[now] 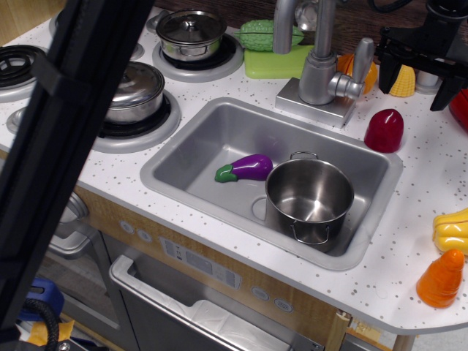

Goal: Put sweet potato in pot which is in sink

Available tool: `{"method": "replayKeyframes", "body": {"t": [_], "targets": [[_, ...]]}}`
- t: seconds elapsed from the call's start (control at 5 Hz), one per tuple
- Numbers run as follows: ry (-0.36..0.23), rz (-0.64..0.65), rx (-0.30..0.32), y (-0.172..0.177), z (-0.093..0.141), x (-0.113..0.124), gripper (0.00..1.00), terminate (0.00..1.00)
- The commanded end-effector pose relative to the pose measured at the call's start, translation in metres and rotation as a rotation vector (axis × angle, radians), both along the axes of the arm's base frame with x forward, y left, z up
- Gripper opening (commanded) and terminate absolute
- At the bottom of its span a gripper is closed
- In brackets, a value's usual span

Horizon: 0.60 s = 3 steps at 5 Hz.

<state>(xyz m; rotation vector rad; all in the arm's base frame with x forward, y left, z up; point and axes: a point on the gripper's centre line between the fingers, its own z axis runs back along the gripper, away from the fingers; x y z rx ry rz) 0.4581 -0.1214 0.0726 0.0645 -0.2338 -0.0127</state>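
The sweet potato (384, 130) stands on its flat end on the counter (409, 241), just right of the sink's (183, 164) far right corner. It looks like hard, glossy plastic: light, stiff, likely slippery, so pinching its rounded sides low down seems safest. The pot (309, 199) sits empty in the sink's right half. The gripper (424, 51) hangs far right; I cannot tell whether its jaws are apart.

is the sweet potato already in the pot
No, the sweet potato stands on the countertop to the right of the faucet, while the pot in the sink looks empty.
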Motion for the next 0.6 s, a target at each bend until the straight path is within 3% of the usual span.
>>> {"method": "replayKeyframes", "body": {"t": [0.0, 0.4], "targets": [[0.000, 0.000, 0.000, 0.000, 0.000, 0.000, 1.00, 0.00], [-0.052, -0.020, 0.007, 0.007, -0.015, 0.007, 1.00, 0.00]]}}
